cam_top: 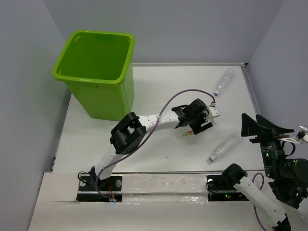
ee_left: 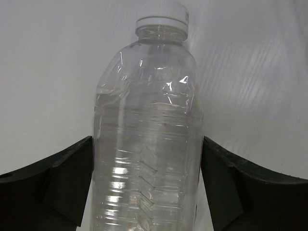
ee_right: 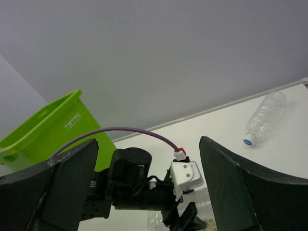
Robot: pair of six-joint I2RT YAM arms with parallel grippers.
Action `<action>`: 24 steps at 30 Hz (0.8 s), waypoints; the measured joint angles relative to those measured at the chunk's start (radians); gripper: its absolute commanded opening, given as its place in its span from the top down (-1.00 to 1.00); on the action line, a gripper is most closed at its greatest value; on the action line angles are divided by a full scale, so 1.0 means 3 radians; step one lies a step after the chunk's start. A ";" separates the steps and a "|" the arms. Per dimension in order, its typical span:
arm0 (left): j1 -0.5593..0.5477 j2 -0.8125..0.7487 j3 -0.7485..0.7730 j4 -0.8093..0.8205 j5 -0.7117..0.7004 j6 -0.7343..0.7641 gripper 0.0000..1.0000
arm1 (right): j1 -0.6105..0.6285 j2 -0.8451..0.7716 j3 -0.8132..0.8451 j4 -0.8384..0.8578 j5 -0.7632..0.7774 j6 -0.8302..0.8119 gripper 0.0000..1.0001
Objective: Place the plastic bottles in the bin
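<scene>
While the right pincer (cam_top: pixel 263 129) hangs open and empty, a near bottle (cam_top: pixel 224 148) lies loose on the counter (cam_top: pixel 154 86). The left pincer (ee_left: pixel 147 144) straddles a clear bottle (ee_left: pixel 144 96), grip unclear. A far bottle (cam_top: pixel 224 82) waits, and the bin (cam_top: pixel 86 78) shows none inside.

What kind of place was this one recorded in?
Probably a lab robot test cell: white tabletop boxed by plain pale walls, two robot arms bolted at its near edge, lime-green plastic bin and clear plastic bottles.
</scene>
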 measured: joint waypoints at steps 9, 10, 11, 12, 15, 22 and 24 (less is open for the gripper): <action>0.0126 -0.0821 -0.1153 0.0394 -0.0134 -0.0324 0.95 | 0.0000 0.0114 0.0033 -0.0023 -0.0196 0.0038 -0.82; 0.0126 -0.0912 -0.1244 0.0431 -0.0132 -0.0357 0.95 | 0.0000 0.0123 0.0046 -0.0025 -0.0230 0.0052 -0.82; 0.0123 -0.1001 -0.1311 0.0456 -0.0131 -0.0390 0.95 | 0.0000 0.0132 0.0061 -0.0025 -0.0262 0.0064 -0.82; 0.0122 -0.1132 -0.1396 0.0497 -0.0125 -0.0440 0.94 | 0.0000 0.0145 0.0085 -0.0025 -0.0301 0.0075 -0.82; 0.0121 -0.1470 -0.1495 0.0598 -0.0118 -0.0549 0.89 | 0.0000 0.0198 0.0140 -0.0020 -0.0360 0.0085 -0.82; 0.0122 -0.2398 -0.1223 0.0889 -0.0131 -0.0868 0.81 | 0.0000 0.0333 0.0150 -0.0023 -0.0490 0.0154 -0.83; 0.0123 -0.2513 -0.0983 0.0916 -0.0237 -0.0918 0.79 | 0.0000 0.0356 0.0150 -0.0018 -0.0546 0.0179 -0.83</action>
